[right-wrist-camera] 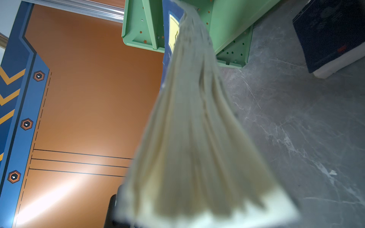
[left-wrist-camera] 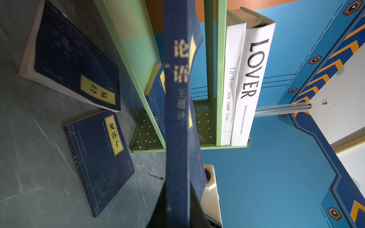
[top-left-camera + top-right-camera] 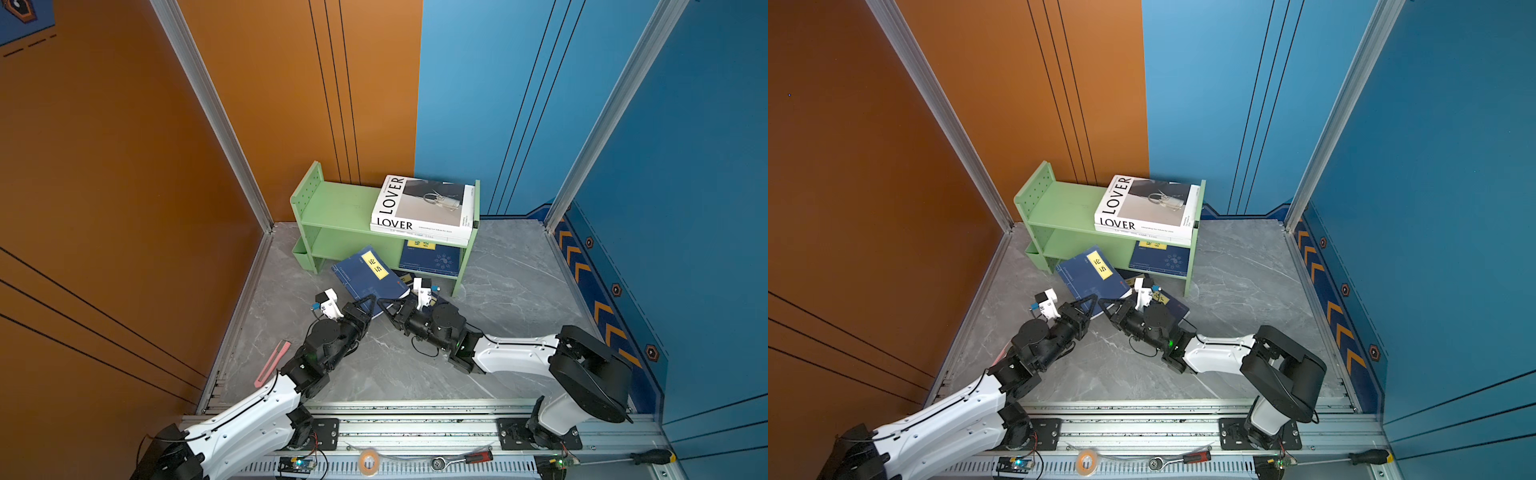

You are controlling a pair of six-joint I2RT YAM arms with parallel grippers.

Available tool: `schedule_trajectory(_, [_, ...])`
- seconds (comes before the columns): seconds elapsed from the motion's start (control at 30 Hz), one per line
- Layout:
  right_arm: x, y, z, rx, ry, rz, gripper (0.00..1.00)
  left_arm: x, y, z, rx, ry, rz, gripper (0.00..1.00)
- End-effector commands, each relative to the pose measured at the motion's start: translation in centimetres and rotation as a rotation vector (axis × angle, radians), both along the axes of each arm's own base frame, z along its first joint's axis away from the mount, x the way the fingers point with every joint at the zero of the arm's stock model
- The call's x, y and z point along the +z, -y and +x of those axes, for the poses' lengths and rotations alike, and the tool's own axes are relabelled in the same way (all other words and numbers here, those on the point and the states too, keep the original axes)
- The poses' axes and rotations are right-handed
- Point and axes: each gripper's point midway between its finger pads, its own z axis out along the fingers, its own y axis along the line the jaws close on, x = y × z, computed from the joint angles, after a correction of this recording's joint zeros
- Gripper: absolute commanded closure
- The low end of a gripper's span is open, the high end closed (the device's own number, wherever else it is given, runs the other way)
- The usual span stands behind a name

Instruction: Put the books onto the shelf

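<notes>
Your R gripper (image 3: 394, 306) is clamped tight on the 论语 bk (image 3: 365, 274) at the page-edge side; the R wrist cam shows the pages running straight into the jaws. L gripper (image 3: 371, 302) straddles the same bk at the spine end with jaws narrow, but I can't tell if they're actually pressing. The bk sits btwn the two grippers, cover up and tilted, in front of the shelf (image 3: 332, 203). Its far corner is at the lower tier's front edge, left half; touching or not, can't tell. Shelf contents: on the top tier, right end, the LOVER bk (image 3: 424, 203) lies flat on a white bk (image 2: 231, 59), both spines toward the arms. On the lower tier, right end, one navy bk (image 3: 432, 259) lies flat, yellow label toward the back. The side bin (image 3: 301, 253) hangs low on the shelf's left end. Not on the shelf: 易经 bk (image 2: 75, 65) and 鬼谷子 bk (image 2: 102, 158). Both lie flat on the table (image 3: 519, 291) just in front of the shelf, close together, mostly hidden under the R arm in both top views.
</notes>
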Motion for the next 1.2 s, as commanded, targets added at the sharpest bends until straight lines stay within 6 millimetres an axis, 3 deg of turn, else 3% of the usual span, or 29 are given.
schedule_trajectory(0.0, [-0.2, 1.7, 1.3, -0.03, -0.005, -0.044, 0.93, 2.4, -0.2, 0.3, -0.024, 0.034, -0.018, 0.64])
schedule_trajectory(0.17, [0.5, 3.4, 1.5, 0.027, 0.006, -0.08, 0.93, 1.7, -2.9, 0.6, -0.011, -0.035, 0.06, 0.27])
schedule_trajectory(0.2, [0.8, 3.8, 1.6, 0.041, 0.008, -0.078, 0.93, 1.1, -3.6, 0.6, -0.006, -0.059, 0.067, 0.26])
schedule_trajectory(0.37, [2.2, 5.8, 1.6, 0.121, 0.03, -0.052, 0.93, 0.2, -5.9, 1.0, -0.029, -0.081, 0.008, 0.25])
schedule_trajectory(0.43, [2.7, 6.1, 0.9, 0.156, 0.043, -0.048, 0.92, 0.6, -6.2, 1.1, -0.06, -0.066, 0.018, 0.25])
schedule_trajectory(0.53, [2.8, 8.2, 1.6, 0.133, 0.036, -0.09, 0.92, 1.9, -6.2, 1.3, -0.141, -0.03, 0.039, 0.25])
schedule_trajectory(0.7, [3.3, 10.1, 1.1, 0.124, 0.046, -0.162, 0.92, 3.8, -5.0, 1.7, -0.285, 0.04, 0.006, 0.27])
schedule_trajectory(0.87, [3.9, 11.2, 0.9, 0.115, 0.065, -0.184, 0.91, 5.4, -4.2, 1.6, -0.319, 0.102, 0.037, 0.27])
schedule_trajectory(1.17, [4.9, 11.0, 0.7, 0.125, 0.086, -0.151, 0.91, 4.9, -1.7, 1.4, -0.405, 0.112, 0.059, 0.31])
